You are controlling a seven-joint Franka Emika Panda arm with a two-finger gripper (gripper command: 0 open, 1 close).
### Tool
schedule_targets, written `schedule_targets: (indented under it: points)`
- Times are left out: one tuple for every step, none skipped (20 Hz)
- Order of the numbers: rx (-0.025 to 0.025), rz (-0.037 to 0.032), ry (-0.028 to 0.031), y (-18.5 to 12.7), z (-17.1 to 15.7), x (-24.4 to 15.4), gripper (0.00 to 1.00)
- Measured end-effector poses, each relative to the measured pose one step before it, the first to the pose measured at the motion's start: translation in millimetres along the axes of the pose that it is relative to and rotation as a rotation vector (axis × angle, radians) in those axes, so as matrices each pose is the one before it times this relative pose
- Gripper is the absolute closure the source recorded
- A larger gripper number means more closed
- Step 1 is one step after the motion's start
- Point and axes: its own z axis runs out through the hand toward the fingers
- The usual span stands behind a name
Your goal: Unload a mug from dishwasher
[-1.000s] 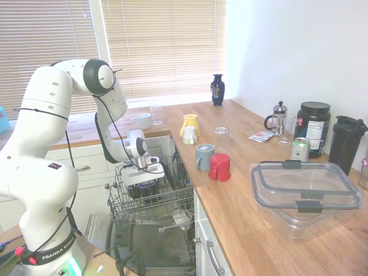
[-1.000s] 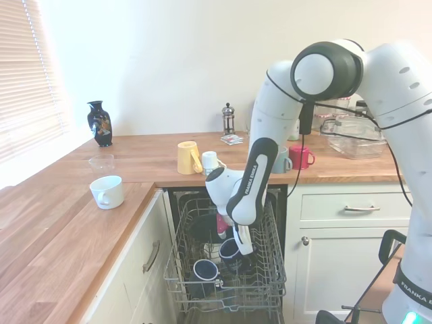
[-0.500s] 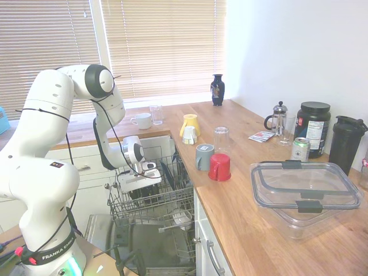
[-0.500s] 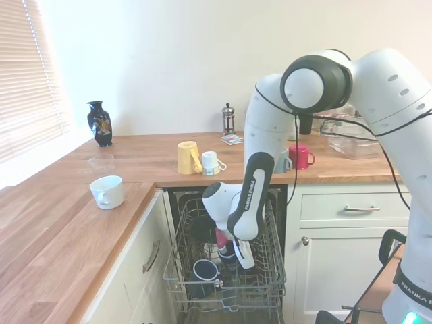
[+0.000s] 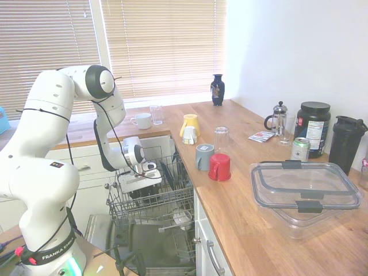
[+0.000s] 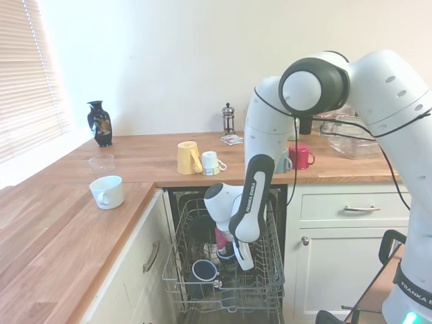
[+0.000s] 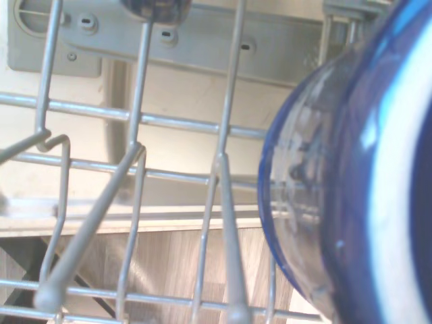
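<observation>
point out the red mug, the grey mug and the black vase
red mug (image 5: pixel 219 167), first exterior view, on its upturned side wall
grey mug (image 5: pixel 204 156), first exterior view, on its body
black vase (image 6: pixel 100 124), second exterior view, on its belly

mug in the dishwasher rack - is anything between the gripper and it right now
Nothing visible does. The gripper is down inside the wire rack, right at the dark mug, whose glossy wall fills the right side of the wrist view. The paler-inside blue mug sits beside, not between. Finger state cannot be told.
</observation>
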Motion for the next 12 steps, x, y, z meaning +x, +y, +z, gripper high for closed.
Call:
schedule_targets:
  points:
    - [0.00177, 0.00255, 0.00066, 0.82, 0.07, 0.32, 1.00]
    - [0.00265, 0.00323, -0.00059, 0.84, 0.16, 0.25, 1.00]
    - [0.00287, 0.00294, -0.00169, 0.42, 0.09, 0.11, 1.00]
    - [0.00386, 0.00330, -0.00186, 0.49, 0.06, 0.19, 1.00]
    - [0.00255, 0.00084, -0.00034, 0.19, -0.06, 0.19, 1.00]
    - [0.00130, 0.00040, 0.00023, 0.01, -0.04, 0.10, 1.00]
    - [0.00097, 0.00093, 0.00026, -0.04, 0.02, 0.06, 1.00]
    - [0.00155, 0.00192, 0.00030, -0.04, 0.05, 0.11, 1.00]
    - [0.00302, 0.00560, -0.00167, 0.26, 0.28, 0.27, 1.00]
    - [0.00466, 0.00618, -0.00284, 0.46, 0.53, 0.60, 1.00]
    - [0.00491, 0.00470, -0.00348, 0.48, 0.76, 0.43, 1.00]
    - [0.00287, 0.00021, -0.00181, 0.57, 0.50, 0.52, 1.00]
